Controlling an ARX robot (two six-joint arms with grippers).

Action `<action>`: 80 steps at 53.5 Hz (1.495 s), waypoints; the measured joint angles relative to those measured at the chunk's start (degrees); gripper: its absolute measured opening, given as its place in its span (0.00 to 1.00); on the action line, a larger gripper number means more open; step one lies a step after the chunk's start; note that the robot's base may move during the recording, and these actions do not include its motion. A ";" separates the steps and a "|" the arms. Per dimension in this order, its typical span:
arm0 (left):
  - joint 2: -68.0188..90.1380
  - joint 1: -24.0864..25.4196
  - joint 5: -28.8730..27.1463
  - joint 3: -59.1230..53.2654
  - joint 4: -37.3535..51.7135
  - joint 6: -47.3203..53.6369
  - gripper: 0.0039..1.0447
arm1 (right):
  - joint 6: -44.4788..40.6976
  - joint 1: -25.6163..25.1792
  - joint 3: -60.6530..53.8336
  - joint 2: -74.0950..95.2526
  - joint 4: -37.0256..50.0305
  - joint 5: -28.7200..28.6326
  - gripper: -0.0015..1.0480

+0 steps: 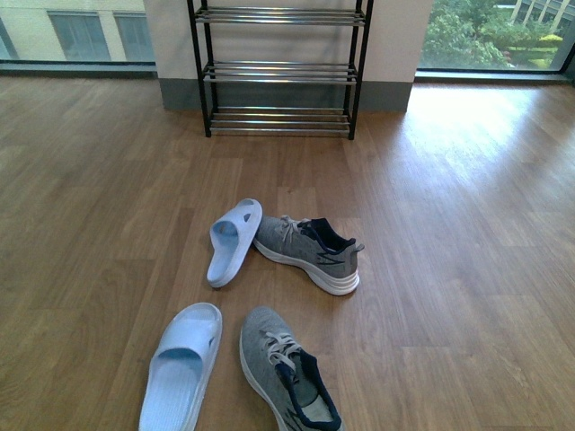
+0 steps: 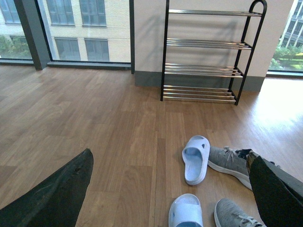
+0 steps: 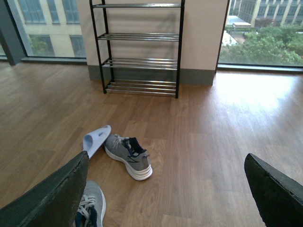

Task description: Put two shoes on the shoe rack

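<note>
Two grey knit sneakers lie on the wood floor. One shoe [image 1: 310, 252] [image 3: 128, 156] [image 2: 229, 161] sits mid-floor, upright, heel towards the right. The other shoe [image 1: 285, 370] [image 2: 234, 215] [image 3: 90, 204] lies at the near edge, toe pointing away. The black shoe rack [image 1: 279, 67] [image 2: 204, 56] [image 3: 139, 49] with silver bars stands against the far wall, nothing on its tiers. Neither arm shows in the front view. My left gripper [image 2: 170, 189] is open, high above the floor near the slippers. My right gripper [image 3: 165, 189] is open too, above bare floor right of the shoes.
Two light blue slide slippers lie by the sneakers: one [image 1: 233, 241] [image 2: 195, 158] [image 3: 96, 138] tipped against the middle shoe, the other [image 1: 182, 366] [image 2: 185, 213] at the near left. Large windows [image 1: 76, 36] flank the wall behind the rack.
</note>
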 joint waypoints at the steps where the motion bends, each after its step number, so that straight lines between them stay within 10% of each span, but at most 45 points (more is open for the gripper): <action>1: 0.00 -0.02 0.00 0.00 0.00 -0.02 0.91 | 0.02 0.00 0.00 0.02 0.00 0.00 0.91; 11: 0.00 0.00 0.00 0.00 0.00 -0.02 0.91 | 0.00 0.00 0.00 0.02 0.00 0.00 0.91; 19: 16.11 -6.29 -15.69 5.44 -3.04 -21.79 0.91 | 0.02 0.00 0.00 0.00 0.02 0.02 0.91; 28: 62.40 -12.17 -7.32 19.63 22.01 -45.29 0.91 | 0.00 0.00 0.00 0.00 0.00 0.00 0.91; 37: 91.93 -14.36 -2.19 28.72 27.54 -52.35 0.91 | 0.02 0.00 0.00 0.00 0.02 0.02 0.91; 80: 145.87 -19.67 18.95 69.18 10.91 -50.84 0.91 | 0.02 0.00 0.00 0.00 0.00 0.00 0.91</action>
